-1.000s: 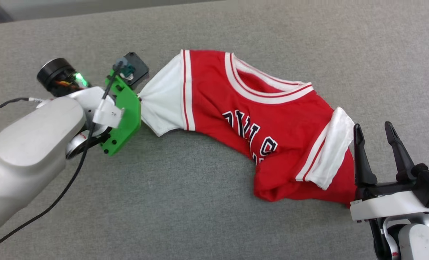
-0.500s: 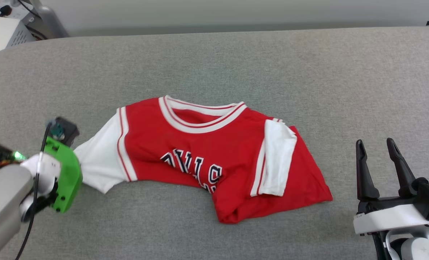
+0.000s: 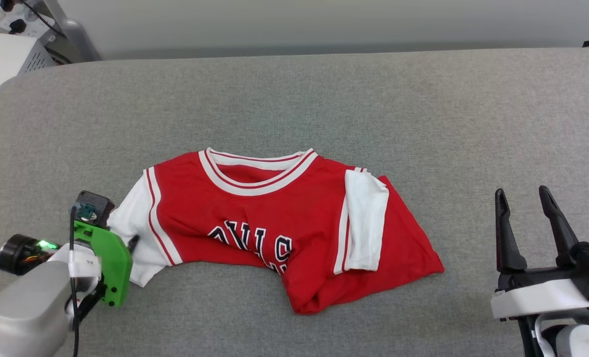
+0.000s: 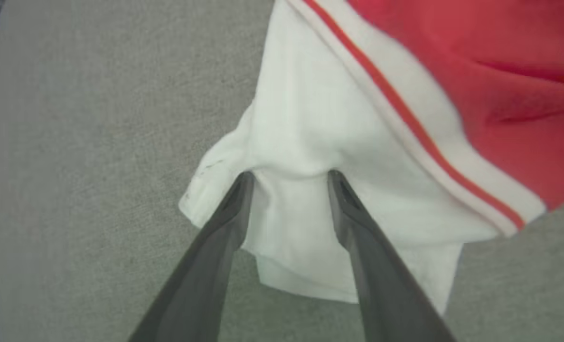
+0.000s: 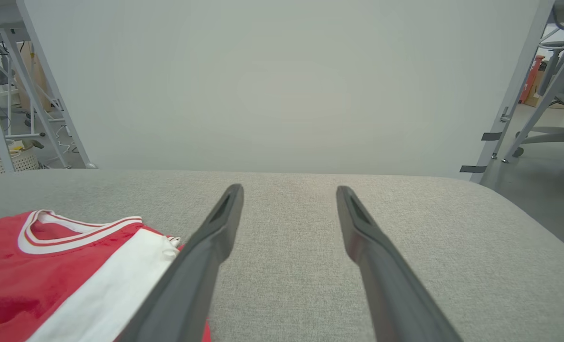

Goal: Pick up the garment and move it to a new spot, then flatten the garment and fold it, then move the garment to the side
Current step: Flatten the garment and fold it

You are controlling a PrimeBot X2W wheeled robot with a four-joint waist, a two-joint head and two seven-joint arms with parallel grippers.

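Garment (image 3: 255, 213): lower lettering hidden in a fold, frame centre; red body blurred and cut off at upper right, left wrist view. Left pincer (image 3: 132, 245): largely hidden behind green mount (image 3: 111, 263), lower left.

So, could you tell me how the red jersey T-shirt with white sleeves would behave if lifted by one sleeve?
Probably floppy: the red jersey T-shirt lies rumpled, bunched at its hem. Likely light and thin: its white sleeve puckers at the open left gripper.

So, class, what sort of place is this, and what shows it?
Probably a robotics lab or workshop: bare metal frames, a wheeled office chair and cabled equipment stand around a grey padded table.
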